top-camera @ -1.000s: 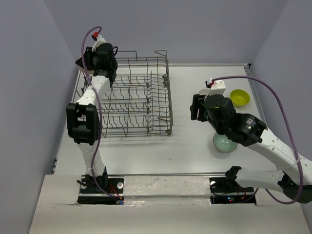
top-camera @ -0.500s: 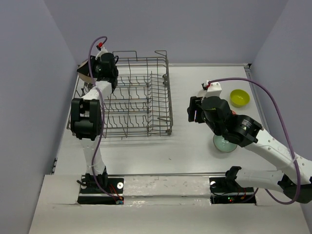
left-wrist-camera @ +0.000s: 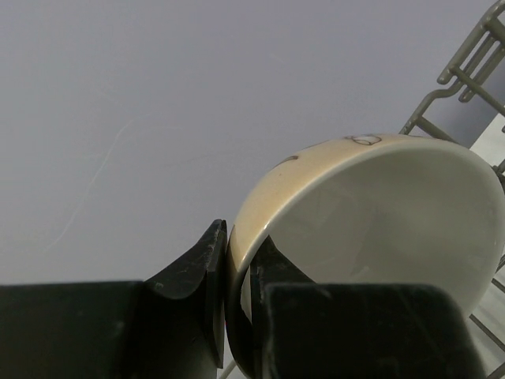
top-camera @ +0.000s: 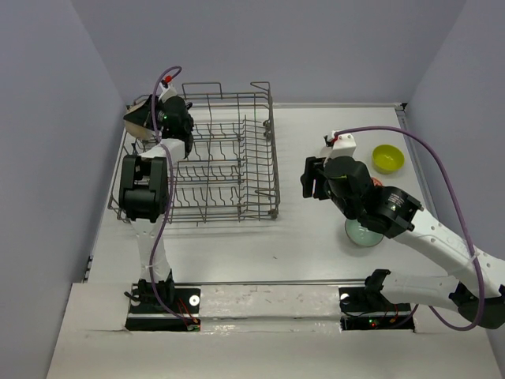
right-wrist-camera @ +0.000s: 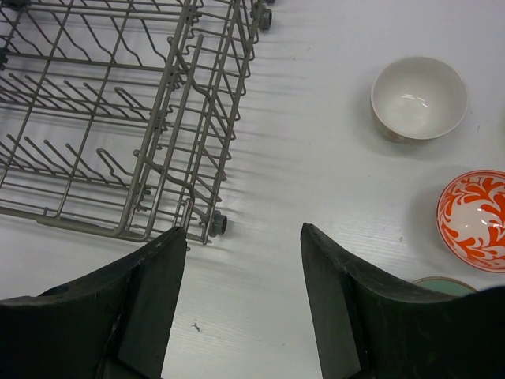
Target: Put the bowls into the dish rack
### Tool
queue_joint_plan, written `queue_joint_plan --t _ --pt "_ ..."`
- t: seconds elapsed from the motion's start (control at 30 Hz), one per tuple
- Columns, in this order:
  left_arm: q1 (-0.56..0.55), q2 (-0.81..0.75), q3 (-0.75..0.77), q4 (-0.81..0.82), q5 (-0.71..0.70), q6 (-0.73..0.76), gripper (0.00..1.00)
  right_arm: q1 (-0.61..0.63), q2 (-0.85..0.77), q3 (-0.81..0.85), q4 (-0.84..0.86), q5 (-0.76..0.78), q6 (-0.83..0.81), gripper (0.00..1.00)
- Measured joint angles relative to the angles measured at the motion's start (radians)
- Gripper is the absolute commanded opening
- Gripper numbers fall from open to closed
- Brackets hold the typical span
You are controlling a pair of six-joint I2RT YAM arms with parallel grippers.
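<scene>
Clamped only on its rim by the left claw (left-wrist-camera: 239, 246), the cream bowl (left-wrist-camera: 379, 213) may slip outside the rack (top-camera: 229, 158) at its far-left corner; the right claw (right-wrist-camera: 239, 237) gapes empty.

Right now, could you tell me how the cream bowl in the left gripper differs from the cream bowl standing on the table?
The held bowl is pinched by its rim in the left gripper; the table bowl stands free on the table. The held bowl is tipped on its side at the dish rack's far left corner; the table bowl sits upright, mouth up, beside the orange-patterned bowl. Both are small, round, cream and empty.
</scene>
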Motion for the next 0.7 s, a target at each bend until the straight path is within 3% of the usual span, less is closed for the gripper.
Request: queue_joint_plan --t 0.7 --pt "-0.041 0.064 -0.028 0.104 -0.007 0.132 0.0 0.0 0.0 -0.016 0.007 0.0 0.0 0.66"
